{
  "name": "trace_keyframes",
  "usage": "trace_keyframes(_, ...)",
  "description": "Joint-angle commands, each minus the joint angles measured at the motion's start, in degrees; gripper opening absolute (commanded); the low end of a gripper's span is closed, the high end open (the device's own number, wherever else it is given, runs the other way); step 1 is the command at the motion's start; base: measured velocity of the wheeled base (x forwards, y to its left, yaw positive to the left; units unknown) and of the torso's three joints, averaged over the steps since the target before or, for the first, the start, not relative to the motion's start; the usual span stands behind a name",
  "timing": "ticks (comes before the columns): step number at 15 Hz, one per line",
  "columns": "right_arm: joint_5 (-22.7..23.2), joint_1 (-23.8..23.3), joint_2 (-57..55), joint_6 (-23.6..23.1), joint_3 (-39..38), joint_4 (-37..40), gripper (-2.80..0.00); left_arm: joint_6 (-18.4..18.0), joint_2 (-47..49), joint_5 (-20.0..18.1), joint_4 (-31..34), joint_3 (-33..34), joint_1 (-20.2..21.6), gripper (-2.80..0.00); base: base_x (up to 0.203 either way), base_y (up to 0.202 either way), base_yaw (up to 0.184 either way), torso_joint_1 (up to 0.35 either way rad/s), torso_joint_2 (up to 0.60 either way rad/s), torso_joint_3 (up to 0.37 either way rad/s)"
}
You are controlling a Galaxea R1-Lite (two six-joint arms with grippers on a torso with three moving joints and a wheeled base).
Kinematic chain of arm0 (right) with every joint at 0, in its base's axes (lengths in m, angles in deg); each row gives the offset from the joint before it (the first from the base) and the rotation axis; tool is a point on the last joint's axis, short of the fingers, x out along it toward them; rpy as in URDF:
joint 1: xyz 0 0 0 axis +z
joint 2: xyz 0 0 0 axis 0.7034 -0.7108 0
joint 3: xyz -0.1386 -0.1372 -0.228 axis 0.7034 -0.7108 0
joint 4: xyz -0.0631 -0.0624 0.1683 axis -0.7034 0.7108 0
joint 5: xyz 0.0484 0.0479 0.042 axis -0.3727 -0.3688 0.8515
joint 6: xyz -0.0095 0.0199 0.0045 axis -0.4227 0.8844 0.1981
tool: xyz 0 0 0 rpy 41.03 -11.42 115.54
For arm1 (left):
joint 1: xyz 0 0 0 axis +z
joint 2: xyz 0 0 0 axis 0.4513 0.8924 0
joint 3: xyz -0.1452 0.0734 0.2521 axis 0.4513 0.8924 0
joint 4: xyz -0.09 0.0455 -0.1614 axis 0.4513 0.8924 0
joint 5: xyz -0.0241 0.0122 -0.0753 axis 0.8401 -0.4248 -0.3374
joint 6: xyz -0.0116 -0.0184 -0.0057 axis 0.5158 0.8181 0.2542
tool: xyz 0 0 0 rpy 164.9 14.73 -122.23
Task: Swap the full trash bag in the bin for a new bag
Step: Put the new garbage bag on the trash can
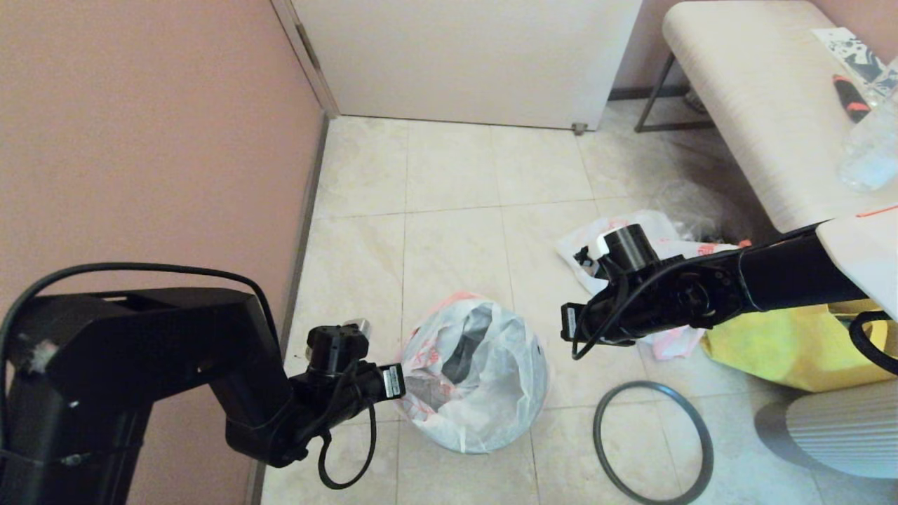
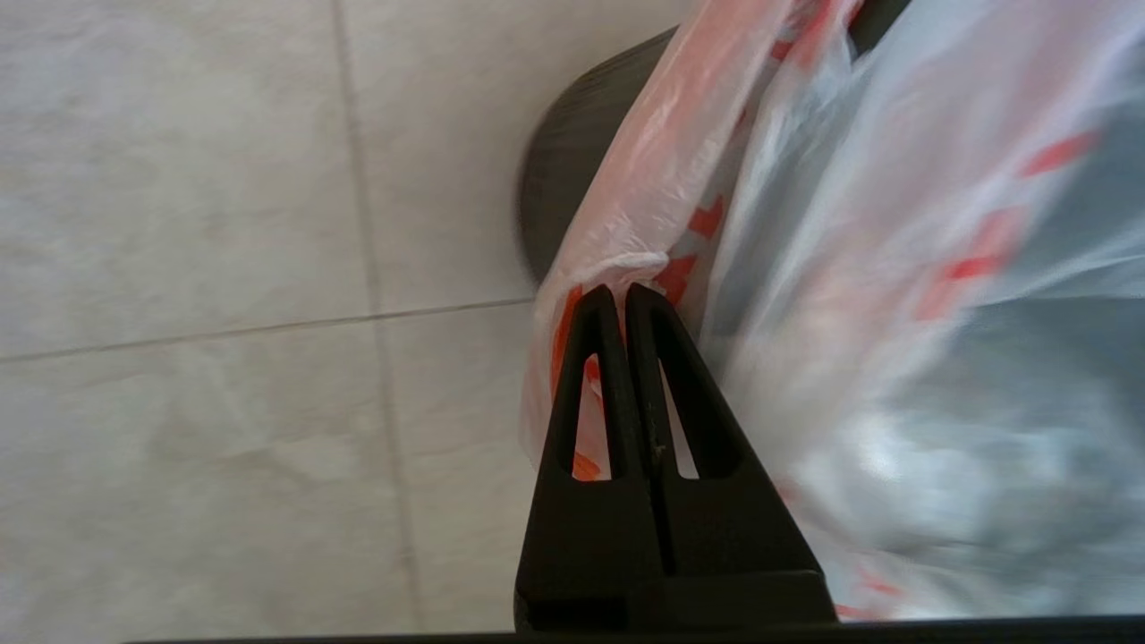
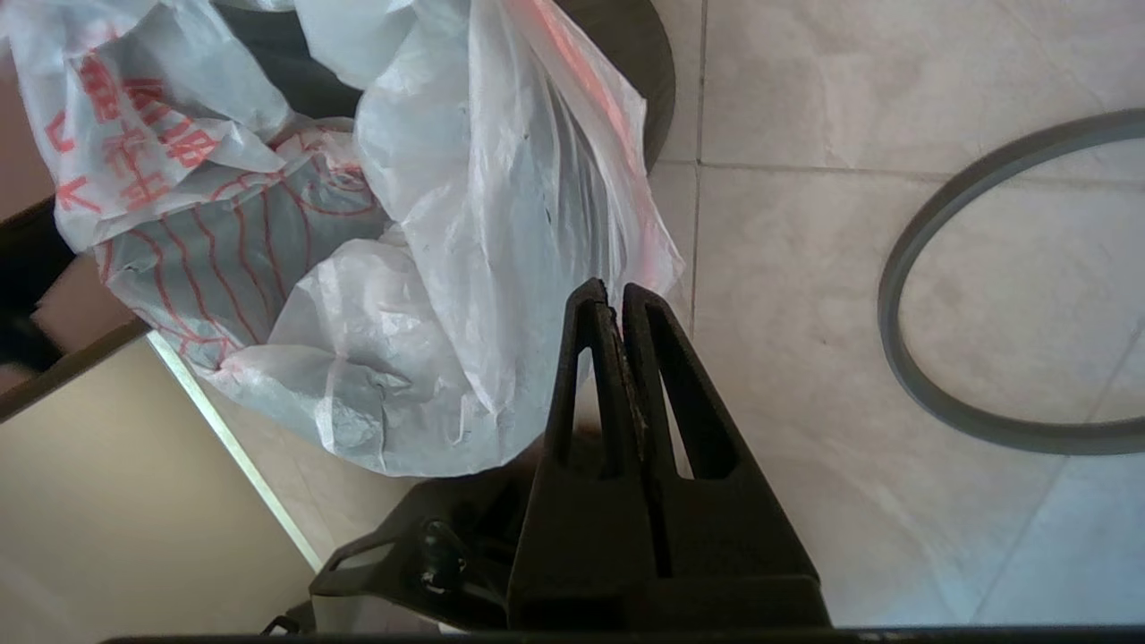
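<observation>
One grey hoop (image 1: 652,442) on floor — yellow tote (image 1: 786,351) behind

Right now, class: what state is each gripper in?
Left gripper: shut on the new bag.
Right gripper: shut, apparently pinching the same bag.

A yellow fabric tote (image 1: 779,351) lay on the tiled floor (image 1: 456,182) near the pale bench's (image 1: 758,105) front corner, with a grey ribbed round object (image 1: 842,428) just beside it. On the bench, toward its right edge, sat a clear plastic bottle (image 1: 873,144), a black-and-orange tool (image 1: 850,98) and a printed sheet (image 1: 849,49). A white door (image 1: 463,56) closed off the floor's far edge beside the pink wall (image 1: 140,140).
</observation>
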Motion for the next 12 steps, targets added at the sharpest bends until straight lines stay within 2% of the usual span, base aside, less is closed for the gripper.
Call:
trace_keyframes(1, 0.1, 0.6, 2.1, 0.1, -3.9, -3.8, -2.8, -1.0, 3.3, 1.8, -0.3, -0.8, -0.5, -2.8, 0.0, 0.0, 0.0, 0.0, 0.0, 0.0)
trace_keyframes(2, 0.1, 0.9, 2.4, 0.1, -4.2, -4.6, -2.8, -1.9, 4.3, 3.1, 0.1, -1.3, -0.8, -2.8, 0.0, 0.0, 0.0, 0.0, 0.0, 0.0)
trace_keyframes(5, -0.2, 2.2, 2.6, -0.2, -2.6, -6.2, -2.8, -2.2, 4.1, 3.5, 6.3, -3.4, -1.0, -2.8, 0.0, 0.0, 0.0, 0.0, 0.0, 0.0)
trace_keyframes(8, -2.3, 4.9, -0.4, -0.9, 4.5, -5.8, -2.8, -1.9, 1.5, 2.8, 6.5, -2.4, 0.3, -2.8, 0.0, 0.0, 0.0, 0.0, 0.0, 0.0)
trace_keyframes(9, -4.2, 6.3, -2.6, -1.7, 8.6, -3.8, -2.8, -1.9, -0.1, -0.7, 6.5, -1.3, 1.7, -2.8, 0.0, 0.0, 0.0, 0.0, 0.0, 0.0)
trace_keyframes(12, -10.6, 10.7, -10.9, -3.6, 23.4, 6.6, -2.8, -1.8, -5.9, -17.2, 6.4, 2.0, 7.9, -2.8, 0.0, 0.0, 0.0, 0.0, 0.0, 0.0)
